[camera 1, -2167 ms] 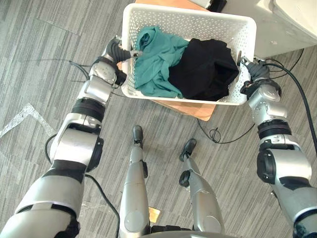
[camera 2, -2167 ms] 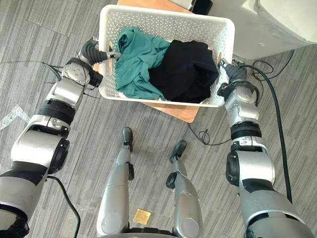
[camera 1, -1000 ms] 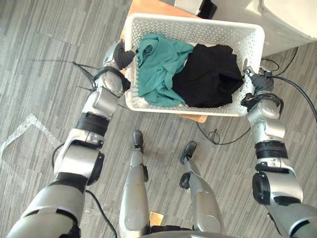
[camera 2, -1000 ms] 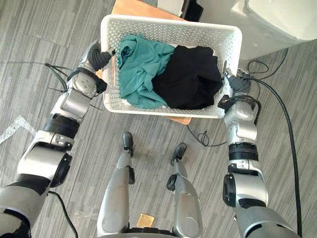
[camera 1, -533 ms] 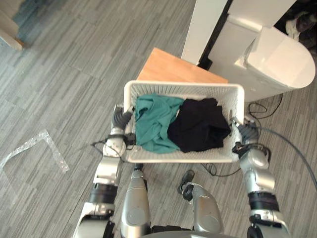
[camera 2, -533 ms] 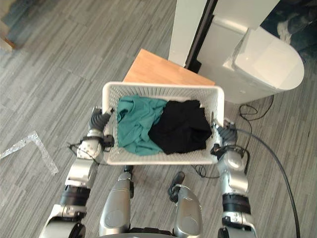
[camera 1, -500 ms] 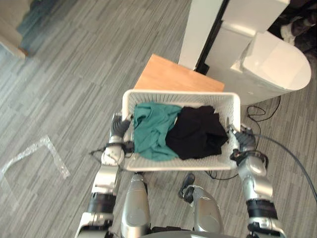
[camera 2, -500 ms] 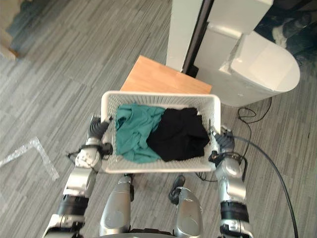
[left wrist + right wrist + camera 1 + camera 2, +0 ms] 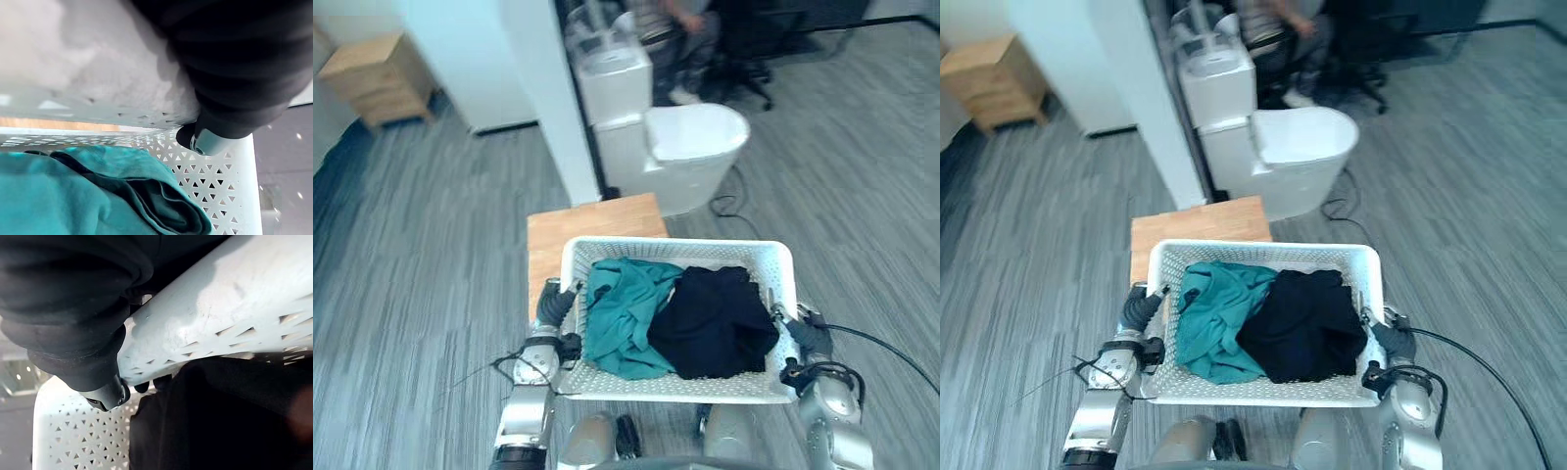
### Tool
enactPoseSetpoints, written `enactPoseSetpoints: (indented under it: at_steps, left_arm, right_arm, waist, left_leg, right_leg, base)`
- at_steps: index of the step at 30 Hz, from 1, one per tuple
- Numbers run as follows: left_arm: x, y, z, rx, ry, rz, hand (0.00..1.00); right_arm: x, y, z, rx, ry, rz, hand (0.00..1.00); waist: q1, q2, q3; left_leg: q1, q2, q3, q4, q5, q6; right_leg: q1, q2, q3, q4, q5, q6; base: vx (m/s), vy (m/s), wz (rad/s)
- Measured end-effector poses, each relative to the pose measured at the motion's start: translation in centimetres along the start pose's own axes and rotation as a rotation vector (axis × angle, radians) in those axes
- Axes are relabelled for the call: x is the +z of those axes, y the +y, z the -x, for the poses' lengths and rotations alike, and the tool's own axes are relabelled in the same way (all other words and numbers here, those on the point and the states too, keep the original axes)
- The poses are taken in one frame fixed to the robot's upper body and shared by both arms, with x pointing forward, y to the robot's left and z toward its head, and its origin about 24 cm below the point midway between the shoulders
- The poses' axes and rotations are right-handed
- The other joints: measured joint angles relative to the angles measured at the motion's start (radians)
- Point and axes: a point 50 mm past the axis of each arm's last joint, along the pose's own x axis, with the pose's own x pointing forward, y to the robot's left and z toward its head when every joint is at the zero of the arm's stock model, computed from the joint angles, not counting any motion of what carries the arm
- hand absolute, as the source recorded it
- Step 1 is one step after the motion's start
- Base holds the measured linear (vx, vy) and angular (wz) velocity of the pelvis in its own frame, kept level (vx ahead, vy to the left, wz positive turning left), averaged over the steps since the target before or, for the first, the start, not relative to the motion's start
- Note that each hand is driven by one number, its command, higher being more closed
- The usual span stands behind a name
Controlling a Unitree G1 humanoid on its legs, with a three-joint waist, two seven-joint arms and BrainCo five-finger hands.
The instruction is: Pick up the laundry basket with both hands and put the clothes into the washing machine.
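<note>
Left hand [image 9: 551, 305] and right hand [image 9: 800, 333], each clamped over one end rim of the white perforated laundry basket [image 9: 675, 247]. Inside the basket lie a teal garment [image 9: 625, 313] at its left and a black garment [image 9: 713, 323] at its right. A toilet [image 9: 695, 137] stands beyond its far side.

A grey plank floor [image 9: 411, 294] runs across the whole scene, and a low wooden bench [image 9: 592, 230] stands on it near the middle, at the foot of a tall white column [image 9: 553, 98]. Far left, against the wall, is a small wooden cabinet [image 9: 377, 64]. Far right of the column a person [image 9: 680, 15] sits beside a black office chair [image 9: 749, 54].
</note>
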Motion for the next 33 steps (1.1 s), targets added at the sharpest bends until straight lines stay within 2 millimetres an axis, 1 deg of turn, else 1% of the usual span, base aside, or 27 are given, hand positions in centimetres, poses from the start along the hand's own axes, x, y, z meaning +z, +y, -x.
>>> enactPoseSetpoints:
  at_steps: [1, 2, 3, 4, 5, 6, 8, 9, 10, 11, 12, 13, 14, 15, 16, 17, 18, 19, 20, 21, 22, 23, 25, 26, 27, 30, 33]
  left_arm:
    - [0.0, 0.3, 0.3, 0.013, -0.001, -0.001, 1.0]
    - [-0.2, 0.8, 0.4, 0.03, 0.007, -0.002, 1.0]
    - [-0.4, 1.1, 0.5, 0.044, 0.017, -0.001, 1.0]
    - [-0.7, 1.5, 0.5, 0.061, 0.033, -0.003, 1.0]
    - [-0.9, 1.7, 0.5, 0.07, 0.04, -0.004, 1.0]
    - [-1.3, 2.1, 0.3, 0.095, 0.056, -0.006, 1.0]
    - [-2.0, 2.2, 0.2, 0.104, 0.089, -0.008, 1.0]
    - [-2.4, 2.2, 0.2, 0.104, 0.107, -0.008, 1.0]
    - [-2.5, 2.2, 0.2, 0.105, 0.111, -0.009, 1.0]
    - [-2.8, 2.1, 0.1, 0.105, 0.122, -0.006, 1.0]
    - [-2.8, 2.0, 0.1, 0.105, 0.123, -0.003, 1.0]
    - [-2.8, 1.9, 0.1, 0.112, 0.124, 0.002, 1.0]
    - [-2.9, 2.0, 0.2, 0.126, 0.129, 0.007, 1.0]
    - [-3.0, 2.2, 0.3, 0.141, 0.13, 0.011, 1.0]
    - [-2.6, 2.2, 0.3, 0.153, 0.106, 0.027, 1.0]
    - [-2.4, 2.2, 0.3, 0.157, 0.093, 0.031, 1.0]
    - [-1.9, 2.2, 0.3, 0.164, 0.072, 0.04, 1.0]
    - [-1.8, 2.2, 0.3, 0.166, 0.066, 0.039, 1.0]
    - [-1.8, 2.1, 0.3, 0.168, 0.067, 0.042, 1.0]
    - [-1.7, 2.1, 0.5, 0.174, 0.064, 0.042, 1.0]
    - [-1.6, 2.0, 0.5, 0.173, 0.06, 0.04, 1.0]
    - [-1.5, 2.0, 0.5, 0.171, 0.055, 0.038, 1.0]
    - [-1.3, 1.9, 0.3, 0.161, 0.046, 0.035, 1.0]
    - [-1.2, 1.9, 0.2, 0.162, 0.04, 0.029, 1.0]
    - [-1.0, 1.8, 0.0, 0.158, 0.032, 0.026, 1.0]
    - [-0.7, 1.8, -0.3, 0.151, 0.019, 0.01, 1.0]
    - [-0.5, 2.0, -0.4, 0.152, 0.011, -0.002, 1.0]
  right_arm:
    - [0.0, 0.4, -0.4, 0.018, 0.001, 0.003, 1.0]
    - [-0.3, 1.0, -1.4, 0.044, 0.019, 0.012, 1.0]
    - [-0.7, 1.6, -2.4, 0.065, 0.045, 0.02, 1.0]
    - [-1.1, 2.4, -3.5, 0.089, 0.077, 0.027, 1.0]
    - [-1.3, 2.8, -4.0, 0.099, 0.089, 0.034, 1.0]
    - [-1.2, 3.3, -4.8, 0.114, 0.1, 0.046, 1.0]
    - [-1.5, 3.4, -4.9, 0.115, 0.116, 0.066, 1.0]
    - [-1.9, 3.4, -4.9, 0.118, 0.135, 0.074, 1.0]
    - [-2.1, 3.3, -4.9, 0.116, 0.141, 0.076, 1.0]
    - [-2.4, 3.0, -4.7, 0.11, 0.153, 0.082, 1.0]
    - [-2.4, 3.1, -4.7, 0.108, 0.153, 0.082, 1.0]
    - [-2.3, 3.0, -4.8, 0.11, 0.149, 0.089, 1.0]
    - [-2.0, 3.3, -5.0, 0.121, 0.14, 0.1, 1.0]
    - [-1.7, 3.6, -5.2, 0.131, 0.129, 0.104, 1.0]
    - [-1.0, 4.1, -5.9, 0.132, 0.11, 0.107, 1.0]
    - [-0.7, 4.3, -6.2, 0.134, 0.104, 0.107, 1.0]
    - [-0.3, 4.6, -6.6, 0.136, 0.093, 0.107, 1.0]
    - [-0.4, 4.6, -6.6, 0.137, 0.092, 0.103, 1.0]
    - [-0.3, 4.6, -6.6, 0.135, 0.091, 0.105, 1.0]
    - [-0.2, 4.6, -6.6, 0.136, 0.087, 0.107, 1.0]
    - [-0.2, 4.5, -6.6, 0.135, 0.085, 0.106, 1.0]
    - [0.0, 4.6, -6.6, 0.133, 0.078, 0.102, 1.0]
    - [-0.1, 4.8, -6.5, 0.126, 0.076, 0.091, 1.0]
    - [-0.1, 4.7, -6.4, 0.116, 0.072, 0.079, 1.0]
    - [-0.1, 4.6, -6.2, 0.108, 0.067, 0.075, 1.0]
    - [0.0, 4.4, -5.7, 0.088, 0.053, 0.066, 1.0]
    - [0.0, 4.7, -5.6, 0.089, 0.049, 0.051, 1.0]
  waist:
    - [0.008, -0.002, -0.015]
    - [0.019, -0.003, -0.041]
    - [0.022, -0.005, -0.06]
    - [0.04, -0.005, -0.079]
    - [0.044, -0.003, -0.086]
    - [0.043, -0.003, -0.087]
    - [0.045, -0.004, -0.087]
    - [0.045, -0.01, -0.087]
    - [0.041, -0.015, -0.086]
    - [0.04, -0.008, -0.09]
    - [0.04, -0.006, -0.091]
    - [0.04, -0.003, -0.092]
    - [0.042, -0.005, -0.091]
    - [0.04, -0.01, -0.088]
    - [0.045, -0.027, -0.082]
    - [0.047, -0.03, -0.08]
    - [0.057, -0.026, -0.081]
    - [0.058, -0.028, -0.08]
    - [0.057, -0.029, -0.08]
    - [0.056, -0.026, -0.082]
    - [0.052, -0.026, -0.082]
    - [0.034, -0.022, -0.083]
    - [0.032, -0.022, -0.084]
    - [0.032, -0.021, -0.085]
    - [0.031, -0.02, -0.086]
    - [0.029, -0.018, -0.09]
    - [0.031, -0.02, -0.091]
  left_leg:
    - [-0.003, 0.0, 0.046, -0.016, 0.01, 0.004]
    - [-0.017, 0.004, 0.123, -0.04, 0.024, 0.015]
    - [-0.029, 0.013, 0.191, -0.059, 0.033, 0.024]
    - [-0.048, 0.03, 0.27, -0.081, 0.051, 0.02]
    - [-0.062, 0.044, 0.31, -0.084, 0.059, 0.019]
    - [-0.087, 0.079, 0.389, -0.085, 0.084, 0.012]
    - [-0.096, 0.123, 0.444, -0.082, 0.116, 0.003]
    - [-0.096, 0.16, 0.458, -0.06, 0.133, -0.008]
    - [-0.097, 0.185, 0.459, -0.037, 0.139, -0.017]
    - [-0.096, 0.239, 0.454, -0.004, 0.155, -0.042]
    - [-0.096, 0.267, 0.438, 0.001, 0.167, -0.055]
    - [-0.096, 0.321, 0.371, 0.009, 0.197, -0.068]
    - [-0.1, 0.35, 0.29, 0.016, 0.218, -0.051]
    - [-0.13, 0.36, 0.161, 0.045, 0.225, -0.037]
    - [-0.154, 0.269, -0.112, 0.03, 0.165, -0.119]
    - [-0.159, 0.225, -0.193, 0.022, 0.159, -0.128]
    - [-0.162, 0.146, -0.288, -0.012, 0.153, -0.125]
    - [-0.144, 0.14, -0.289, -0.025, 0.151, -0.122]
    - [-0.107, 0.131, -0.308, -0.052, 0.154, -0.13]
    - [-0.075, 0.124, -0.303, -0.087, 0.149, -0.138]
    - [-0.062, 0.119, -0.297, -0.107, 0.148, -0.14]
    - [-0.045, 0.106, -0.298, -0.148, 0.149, -0.14]
    - [-0.015, 0.09, -0.298, -0.205, 0.153, -0.147]
    - [-0.011, 0.081, -0.301, -0.224, 0.16, -0.15]
    - [-0.011, 0.074, -0.305, -0.232, 0.163, -0.146]
    - [-0.009, 0.05, -0.329, -0.239, 0.171, -0.136]
    - [-0.015, 0.053, -0.34, -0.223, 0.17, -0.135]
  right_leg:
    - [0.032, -0.009, -0.034, 0.002, -0.03, 0.007]
    - [0.085, -0.032, -0.09, -0.007, -0.064, 0.013]
    - [0.117, -0.044, -0.115, -0.031, -0.07, 0.012]
    - [0.145, -0.058, -0.122, -0.077, -0.07, 0.013]
    - [0.156, -0.066, -0.122, -0.109, -0.069, 0.014]
    - [0.183, -0.075, -0.096, -0.207, -0.063, 0.025]
    - [0.21, -0.061, -0.042, -0.397, -0.025, 0.094]
    - [0.227, -0.03, -0.014, -0.567, 0.034, 0.132]
    - [0.234, -0.008, -0.002, -0.626, 0.061, 0.159]
    - [0.262, 0.06, 0.012, -0.706, 0.072, 0.185]
    - [0.268, 0.095, 0.03, -0.738, 0.078, 0.175]
    - [0.272, 0.159, 0.076, -0.785, 0.099, 0.143]
    - [0.274, 0.199, 0.125, -0.801, 0.116, 0.116]
    - [0.27, 0.223, 0.179, -0.804, 0.124, 0.1]
    - [0.25, 0.229, 0.261, -0.801, 0.124, 0.078]
    - [0.241, 0.235, 0.293, -0.8, 0.128, 0.072]
    - [0.218, 0.25, 0.354, -0.79, 0.134, 0.063]
    - [0.214, 0.252, 0.37, -0.783, 0.134, 0.063]
    - [0.213, 0.253, 0.388, -0.777, 0.136, 0.06]
    - [0.214, 0.254, 0.4, -0.779, 0.14, 0.059]
    - [0.216, 0.253, 0.405, -0.782, 0.141, 0.061]
    - [0.217, 0.246, 0.404, -0.784, 0.145, 0.064]
    - [0.218, 0.238, 0.407, -0.79, 0.152, 0.069]
    - [0.225, 0.233, 0.405, -0.808, 0.167, 0.065]
    - [0.231, 0.228, 0.397, -0.824, 0.18, 0.072]
    - [0.26, 0.204, 0.379, -0.851, 0.19, 0.075]
    - [0.274, 0.203, 0.358, -0.856, 0.189, 0.075]
  base:
    - [-0.17, 0.094, -2.24]
    - [-0.19, 0.063, -1.9]
    - [-0.27, 0.042, -2.34]
    - [-0.25, 0.0, -1.96]
    - [-0.25, -0.057, -2.22]
    - [-0.24, -0.133, -1.76]
    - [-0.23, -0.255, -1.58]
    - [-0.19, -0.351, -1.16]
    - [-0.19, -0.492, -1.08]
    - [-0.1, -0.359, -0.84]
    - [-0.12, -0.427, -1.13]
    - [-0.12, -0.385, -1.3]
    - [-0.09, -0.365, -1.45]
    - [-0.08, -0.225, -1.71]
    - [-0.06, -0.089, -1.55]
    - [-0.06, -0.048, -1.87]
    - [-0.02, -0.038, -1.3]
    - [0.03, -0.058, -1.16]
    - [0.06, -0.045, -0.67]
    - [0.07, -0.036, -0.51]
    - [0.05, 0.025, -0.24]
    - [0.05, 0.071, 0.0]
    - [0.04, 0.091, 0.03]
    - [0.02, 0.074, 0.08]
    - [0.04, 0.119, 0.27]
    - [0.04, 0.1, 0.27]
    - [0.02, 0.014, 0.18]
